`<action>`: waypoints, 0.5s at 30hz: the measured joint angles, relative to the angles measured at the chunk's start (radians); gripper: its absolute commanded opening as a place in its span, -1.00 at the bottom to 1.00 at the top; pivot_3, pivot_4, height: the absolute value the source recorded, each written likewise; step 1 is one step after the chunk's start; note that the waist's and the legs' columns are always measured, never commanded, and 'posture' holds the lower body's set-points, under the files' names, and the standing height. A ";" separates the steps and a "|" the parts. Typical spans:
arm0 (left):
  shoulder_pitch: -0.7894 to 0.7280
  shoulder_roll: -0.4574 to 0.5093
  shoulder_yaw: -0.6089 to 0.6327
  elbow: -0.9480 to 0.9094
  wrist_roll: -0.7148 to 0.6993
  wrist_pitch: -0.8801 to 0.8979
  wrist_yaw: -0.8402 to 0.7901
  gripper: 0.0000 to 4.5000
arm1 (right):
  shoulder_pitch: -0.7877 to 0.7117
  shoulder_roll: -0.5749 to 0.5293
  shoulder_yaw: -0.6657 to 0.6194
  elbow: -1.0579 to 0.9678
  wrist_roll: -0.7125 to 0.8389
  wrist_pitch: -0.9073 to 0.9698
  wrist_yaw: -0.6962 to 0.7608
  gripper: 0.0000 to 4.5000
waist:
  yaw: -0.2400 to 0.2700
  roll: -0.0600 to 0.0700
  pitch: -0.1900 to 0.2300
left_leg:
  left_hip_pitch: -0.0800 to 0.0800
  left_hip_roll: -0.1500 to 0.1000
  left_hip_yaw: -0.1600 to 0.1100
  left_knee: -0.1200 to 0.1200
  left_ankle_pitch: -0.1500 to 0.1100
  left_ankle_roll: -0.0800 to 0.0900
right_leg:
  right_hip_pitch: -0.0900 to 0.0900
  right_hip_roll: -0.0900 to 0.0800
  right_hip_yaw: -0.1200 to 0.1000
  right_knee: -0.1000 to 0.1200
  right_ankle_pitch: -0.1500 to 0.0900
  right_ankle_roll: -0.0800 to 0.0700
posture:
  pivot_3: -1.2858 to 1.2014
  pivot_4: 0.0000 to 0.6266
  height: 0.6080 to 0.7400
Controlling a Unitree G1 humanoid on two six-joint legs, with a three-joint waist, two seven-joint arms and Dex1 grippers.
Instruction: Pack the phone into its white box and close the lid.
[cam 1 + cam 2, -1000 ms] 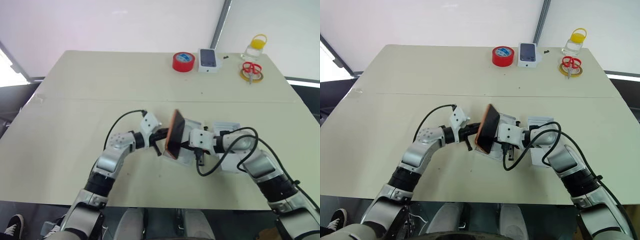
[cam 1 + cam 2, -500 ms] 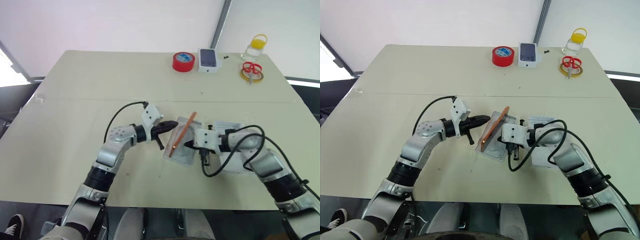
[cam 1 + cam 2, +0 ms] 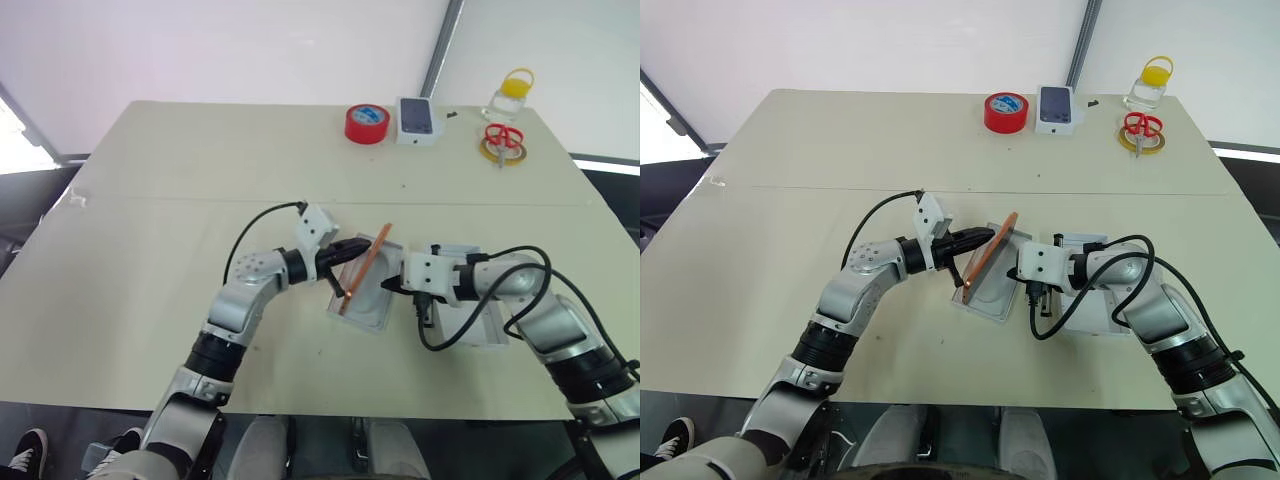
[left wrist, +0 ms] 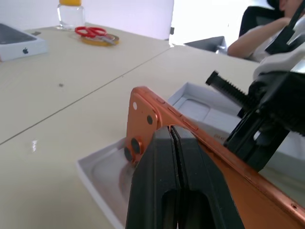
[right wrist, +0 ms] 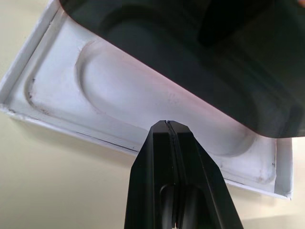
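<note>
1. The left gripper [image 3: 352,250] reached in from the left with its two black fingers [image 4: 164,157] pressed together and nothing between them; their tips rested against the orange back of the phone, just below the camera lenses.
2. The phone [image 3: 364,267] stood tilted on its long edge over the white box, lower edge down in the tray, upper edge leaning and dark screen turned toward the right gripper.
3. The white box [image 3: 367,306] lay open on the table near the middle, its moulded inner tray bare around the phone's lower edge.
4. The right gripper [image 3: 1021,272] sat just to the right of the phone, clenched shut on nothing, its tips beside the box's wall on the screen side; whether they touched the phone could not be told.
5. Another white tray [image 3: 480,322], apparently the lid, lay just to the right of the box, partly under the right arm.
6. Along the far edge of the table, well apart from all this, stood a red roll of tape [image 3: 367,123], a small box picturing a dark phone [image 3: 418,119], red-handled scissors [image 3: 503,135] lying on a yellow ring, and a clear jar with a yellow lid [image 3: 509,95].
</note>
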 measured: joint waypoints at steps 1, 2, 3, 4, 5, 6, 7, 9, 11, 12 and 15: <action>-0.004 -0.004 0.000 0.006 0.000 0.001 0.004 -0.98 | 0.000 0.000 0.000 0.002 0.000 -0.004 -0.001 -1.00 | 0.000 0.000 0.000 | 0.000 0.000 0.000 0.000 0.000 0.000 | 0.000 0.000 0.000 0.000 0.000 0.000 | 0.03 -0.52 0.98; -0.010 -0.012 0.000 0.015 0.000 0.001 0.009 -0.98 | 0.000 0.000 0.000 0.005 0.000 -0.007 -0.001 -1.00 | 0.001 0.000 0.000 | 0.000 0.000 0.000 0.000 0.000 0.000 | 0.000 0.000 0.000 0.000 0.000 0.000 | 0.03 -0.52 0.98; -0.018 -0.018 -0.001 0.022 0.001 0.001 0.010 -0.98 | 0.000 0.000 0.000 0.007 0.000 -0.010 -0.002 -1.00 | 0.001 0.000 0.000 | 0.000 0.000 0.000 0.000 0.000 0.000 | 0.000 0.000 0.000 0.000 0.000 0.000 | 0.03 -0.52 0.98; -0.024 -0.022 -0.004 0.028 0.001 0.001 0.011 -0.98 | 0.000 0.000 0.001 0.008 -0.001 -0.011 -0.001 -1.00 | 0.001 0.000 0.000 | 0.000 0.000 0.000 0.000 0.000 0.000 | 0.000 0.000 0.000 0.000 0.000 0.000 | 0.03 -0.52 0.98; -0.027 -0.023 -0.005 0.031 0.001 0.001 0.012 -0.98 | -0.001 0.001 0.001 0.009 -0.001 -0.012 -0.003 -1.00 | 0.000 0.000 0.000 | 0.000 0.000 0.000 0.000 0.000 0.000 | 0.000 0.000 0.000 0.000 0.000 0.000 | 0.03 -0.52 0.98; -0.029 -0.021 -0.005 0.034 0.001 0.001 0.014 -0.98 | -0.001 0.001 0.001 0.009 -0.001 -0.012 -0.003 -1.00 | 0.000 0.000 0.000 | 0.000 0.000 0.000 0.000 0.000 0.000 | 0.000 0.000 0.000 0.000 0.000 0.000 | 0.03 -0.52 0.98; -0.030 -0.017 -0.004 0.039 0.001 0.001 0.015 -0.98 | -0.001 0.000 0.001 0.009 -0.002 -0.014 -0.003 -1.00 | 0.000 0.000 0.000 | 0.000 0.000 0.000 0.000 0.000 0.000 | 0.000 0.000 0.000 0.000 0.000 0.000 | 0.03 -0.52 0.98; -0.030 -0.005 -0.002 0.045 0.000 0.001 0.014 -0.98 | -0.001 -0.007 0.001 0.010 -0.006 -0.026 -0.002 -1.00 | 0.000 0.000 0.000 | 0.000 0.000 0.000 0.000 0.000 0.000 | 0.000 0.000 0.000 0.000 0.000 0.000 | 0.03 -0.52 0.98; -0.029 0.009 0.007 0.047 0.000 0.001 0.013 -0.98 | -0.002 -0.018 0.001 0.013 -0.008 -0.042 0.000 -1.00 | 0.000 0.000 0.000 | 0.000 0.000 0.000 0.000 0.000 0.000 | 0.000 0.000 0.000 0.000 0.000 0.000 | 0.03 -0.52 0.98; -0.029 0.016 0.013 0.047 -0.001 0.001 0.014 -0.98 | -0.002 -0.019 0.001 0.018 -0.008 -0.046 0.000 -1.00 | 0.000 0.000 0.000 | 0.000 0.000 0.000 0.000 0.000 0.000 | 0.000 0.000 0.000 0.000 0.000 0.000 | 0.03 -0.52 0.98; -0.028 0.036 0.035 0.047 -0.002 0.001 0.015 -0.98 | -0.007 -0.023 0.001 0.026 -0.008 -0.051 0.004 -1.00 | 0.000 0.000 0.000 | 0.000 0.000 0.000 0.000 0.000 0.000 | 0.000 0.000 0.000 0.000 0.000 0.000 | 0.03 -0.52 0.98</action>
